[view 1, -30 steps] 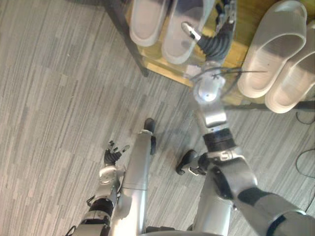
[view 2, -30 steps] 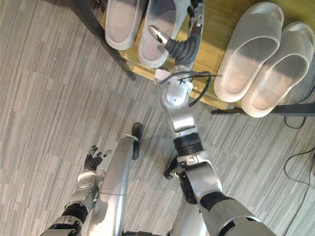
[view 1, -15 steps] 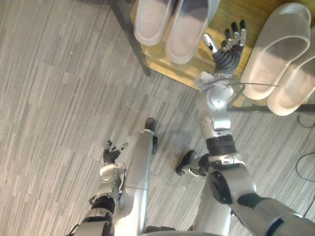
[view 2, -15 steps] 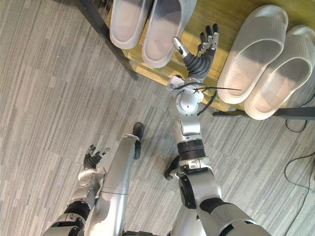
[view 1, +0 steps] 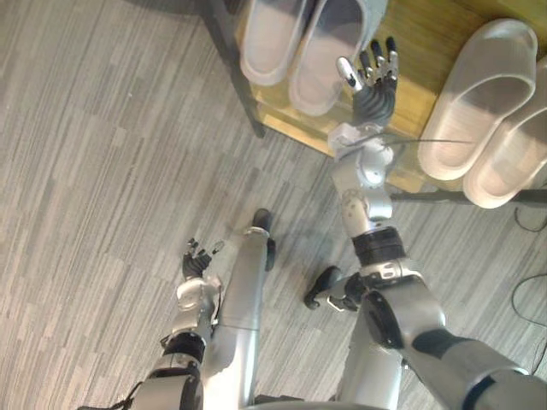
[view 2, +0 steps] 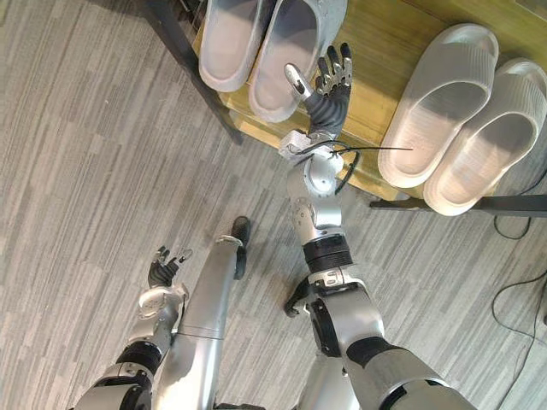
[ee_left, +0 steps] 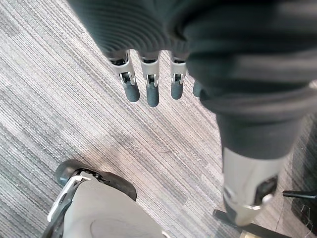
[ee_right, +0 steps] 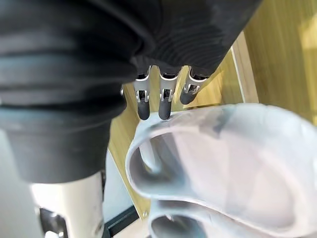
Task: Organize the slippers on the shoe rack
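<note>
Well, through the left eye view I saw the right hand (view 1: 373, 81) raised over the light wooden shoe rack with dark metal legs (view 1: 427, 38). Its fingers were straight and spread, grasping nothing, just beside the nearer slipper of a pale grey rubber slipper pair (view 1: 272, 38) at the shelf's left end. A second pale grey slipper pair (view 1: 474, 98) lay well apart on the right. The left hand (view 1: 198, 263) hung low over the grey striped carpet (view 1: 102, 171), relaxed and empty. My left wrist view showed its fingers (ee_left: 152, 94) loose above that carpet. My right wrist view had straight fingers (ee_right: 165, 106) just above one pale slipper (ee_right: 223, 163); I could not tell whether they touched.
</note>
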